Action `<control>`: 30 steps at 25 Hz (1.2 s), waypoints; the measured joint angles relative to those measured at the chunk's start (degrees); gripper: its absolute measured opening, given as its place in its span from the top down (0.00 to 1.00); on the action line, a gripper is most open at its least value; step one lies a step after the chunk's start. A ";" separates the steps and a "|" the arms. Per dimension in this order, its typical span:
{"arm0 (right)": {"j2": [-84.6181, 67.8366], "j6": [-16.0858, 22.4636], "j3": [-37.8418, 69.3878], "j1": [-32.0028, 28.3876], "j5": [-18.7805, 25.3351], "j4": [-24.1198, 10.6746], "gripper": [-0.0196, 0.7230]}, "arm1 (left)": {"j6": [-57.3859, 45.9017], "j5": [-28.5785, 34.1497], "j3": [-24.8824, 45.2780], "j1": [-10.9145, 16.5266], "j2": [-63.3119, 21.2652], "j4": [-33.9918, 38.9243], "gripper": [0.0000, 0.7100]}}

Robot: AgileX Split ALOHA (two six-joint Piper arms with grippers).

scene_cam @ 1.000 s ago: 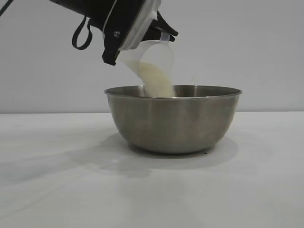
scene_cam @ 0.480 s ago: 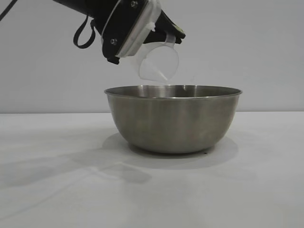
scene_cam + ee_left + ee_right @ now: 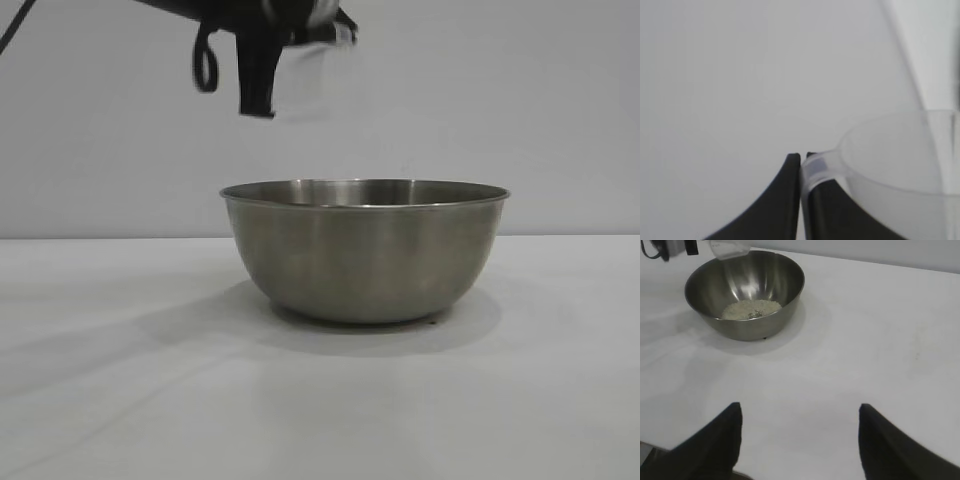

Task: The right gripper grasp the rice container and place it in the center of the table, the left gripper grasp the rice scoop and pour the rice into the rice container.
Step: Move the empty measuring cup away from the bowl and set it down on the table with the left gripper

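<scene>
The rice container (image 3: 365, 250), a big steel bowl, stands on the white table (image 3: 120, 380). A shallow heap of rice (image 3: 751, 308) lies in its bottom. My left gripper (image 3: 801, 158) is shut on the handle of the rice scoop (image 3: 890, 165), which looks empty. It hangs high above the bowl's left side, mostly cut off by the exterior view's top edge (image 3: 335, 25). The scoop (image 3: 730, 249) also shows over the bowl's far rim in the right wrist view. My right gripper (image 3: 799, 410) stands open over bare table, well away from the bowl, with nothing between its fingers.
A pale grey wall (image 3: 520, 100) runs behind the table. The bowl throws a soft shadow on the tabletop to its left (image 3: 180, 330). Nothing else stands on the table (image 3: 865, 340).
The left gripper has risen and turned back with the scoop, nearly leaving the exterior view's top. The rice ran out of the scoop into the bowl. The bowl has not moved.
</scene>
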 joint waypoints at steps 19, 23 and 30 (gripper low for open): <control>0.00 0.00 0.00 0.00 0.00 0.09 0.41 | -64.63 -2.11 19.76 14.34 -3.41 -12.22 1.00; 0.00 0.00 0.00 0.00 0.00 0.09 0.41 | -65.57 -6.02 24.42 17.97 -3.48 -8.88 1.00; 0.00 0.00 0.00 0.00 0.00 0.09 0.41 | -61.28 -11.69 26.73 18.89 0.30 -7.12 1.00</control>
